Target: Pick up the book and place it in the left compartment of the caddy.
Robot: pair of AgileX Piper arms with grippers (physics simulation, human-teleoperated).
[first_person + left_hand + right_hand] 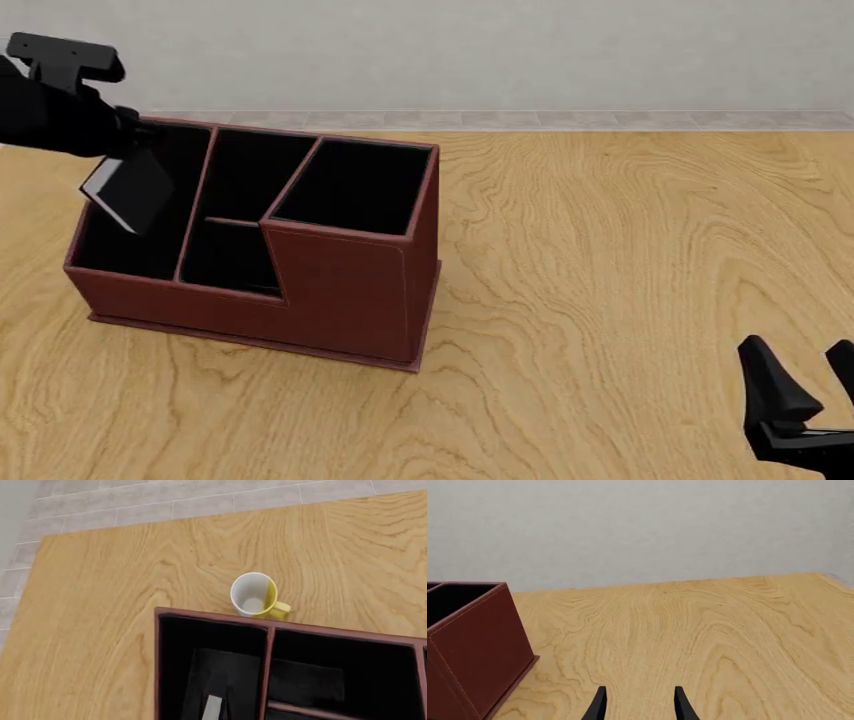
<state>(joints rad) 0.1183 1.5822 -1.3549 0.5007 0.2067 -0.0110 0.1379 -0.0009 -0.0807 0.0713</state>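
- The caddy [340,290] is seen standing on the wooden table [627,300], toward the left side in the front view.
- The book [131,188] is seen tilted over the left compartment [134,235], its lower corner dipping below the rim; contact with the slot floor cannot be determined.
- The left gripper [114,130] is located above the caddy's far left corner, at the book's upper end. Its fingers are hidden behind the arm, so whether they pinch the book cannot be told.
- In the left wrist view, a white page edge of the book [213,707] is seen inside the left compartment [180,650].
- A yellow mug [257,596] with white interior is noted just beyond the caddy's far wall [220,616].
- The right gripper [639,705] is held low at the near right of the table, well apart from the caddy; its fingers are spread with nothing between.
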